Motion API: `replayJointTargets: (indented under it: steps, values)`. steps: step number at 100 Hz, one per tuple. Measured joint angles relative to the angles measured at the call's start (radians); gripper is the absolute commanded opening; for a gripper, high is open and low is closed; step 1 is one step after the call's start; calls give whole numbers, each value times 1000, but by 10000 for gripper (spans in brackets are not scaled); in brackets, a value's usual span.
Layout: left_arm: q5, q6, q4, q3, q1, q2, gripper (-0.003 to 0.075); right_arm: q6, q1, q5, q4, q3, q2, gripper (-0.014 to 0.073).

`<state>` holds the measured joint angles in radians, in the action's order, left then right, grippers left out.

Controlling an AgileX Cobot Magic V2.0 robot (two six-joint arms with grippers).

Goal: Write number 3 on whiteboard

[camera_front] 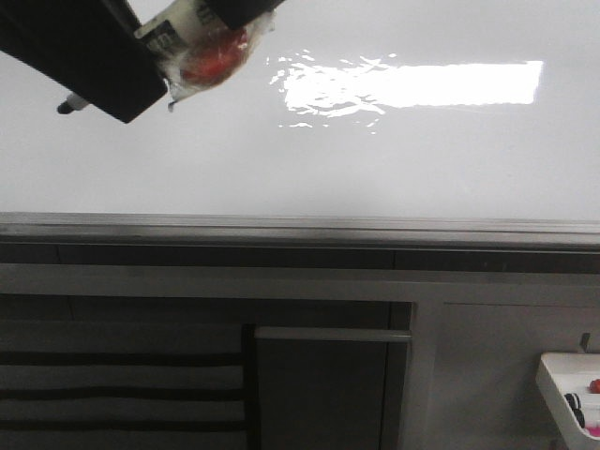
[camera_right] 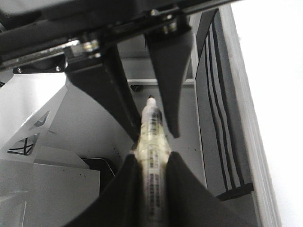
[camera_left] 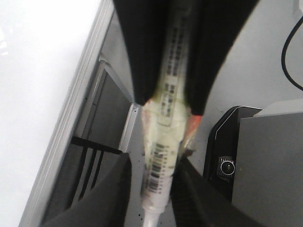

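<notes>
The whiteboard (camera_front: 375, 159) is glossy white with a bright glare and a grey rail (camera_front: 300, 225) along its lower edge. No number 3 shows on it. A marker (camera_front: 178, 30), wrapped in clear film with a red patch, is held at the upper left in front of the board, its dark tip (camera_front: 66, 105) pointing down-left. My left gripper (camera_left: 154, 161) is open around the marker (camera_left: 165, 118). My right gripper (camera_right: 151, 156) is shut on the same marker (camera_right: 152, 137). The two grippers face each other along it. The board's edge also shows in both wrist views (camera_left: 33, 71) (camera_right: 279, 94).
A small white tray (camera_front: 562, 375) with markers sits at the lower right, below the board. Grey cabinet fronts with a handle bar (camera_front: 328, 334) and dark slats (camera_front: 112, 389) lie under the rail.
</notes>
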<state>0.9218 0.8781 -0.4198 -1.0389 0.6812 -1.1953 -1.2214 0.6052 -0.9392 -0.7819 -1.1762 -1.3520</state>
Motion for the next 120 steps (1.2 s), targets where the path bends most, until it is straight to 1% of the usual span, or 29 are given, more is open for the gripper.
replayJointTargets:
  steps: [6, 16, 32, 39, 49, 59, 70, 77, 86, 93, 110, 120]
  values:
    - [-6, -2, 3, 0, 0, 0, 308, 0, 0, -2, 0, 0, 0, -34]
    - [-9, -6, 9, 0, 0, 0, 351, 0, 0, -11, 0, 0, 0, -34]
    - [-24, -8, 16, 0, 0, 0, 353, 0, 0, -17, 5, 0, 0, -34]
    - [-32, -9, 24, 0, 0, 9, 353, 13, 0, -15, 35, -3, 0, -34]
    - [-49, -12, 63, 0, 0, 49, 353, 90, -10, -11, 128, -7, 21, -34]
    - [-65, -44, 76, 0, -17, 121, 351, 185, -39, -6, 205, -7, 69, -34]
    - [-69, -116, 78, 0, -76, 221, 349, 347, -89, -6, 267, -7, 141, -34]
    - [-84, -150, 78, 23, -124, 292, 349, 457, -134, 0, 284, 9, 191, -34]
    - [-127, -196, 78, 85, -190, 398, 349, 568, -196, 44, 290, 68, 265, -34]
    - [-168, -233, 78, 154, -236, 483, 349, 620, -232, 111, 294, 146, 327, -34]
    - [-276, -267, 61, 346, -303, 644, 349, 650, -252, 330, 261, 359, 439, -34]
    - [-341, -272, 34, 415, -311, 682, 349, 654, -252, 388, 221, 429, 453, -34]
